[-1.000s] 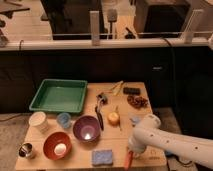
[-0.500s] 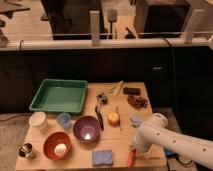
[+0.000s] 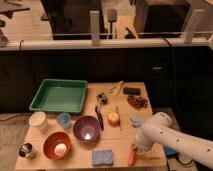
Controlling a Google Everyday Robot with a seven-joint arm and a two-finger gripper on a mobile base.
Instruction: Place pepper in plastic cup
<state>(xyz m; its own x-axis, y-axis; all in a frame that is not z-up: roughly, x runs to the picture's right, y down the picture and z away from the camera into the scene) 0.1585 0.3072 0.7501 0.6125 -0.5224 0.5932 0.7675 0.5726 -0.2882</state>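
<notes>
The red-orange pepper point(image 3: 131, 156) lies near the table's front edge, right of the blue sponge point(image 3: 102, 157). My gripper point(image 3: 135, 147), at the end of the white arm point(image 3: 170, 140), is directly over the pepper's upper end and hides it. A white cup point(image 3: 39, 121) and a small pale blue cup point(image 3: 63, 119) stand at the left of the table, far from the gripper. I cannot tell which of them is the plastic one.
A green tray point(image 3: 60, 95) is at the back left. A purple bowl point(image 3: 86, 129), a red bowl point(image 3: 57, 145) and a metal cup point(image 3: 26, 150) stand front left. A round yellow fruit point(image 3: 114, 118) and a black-handled utensil point(image 3: 100, 112) lie mid-table, and brown snacks point(image 3: 137, 101) lie at the back right.
My arm and gripper have shifted slightly to the right over the pepper. The pepper's lower end appears a little further right too.
</notes>
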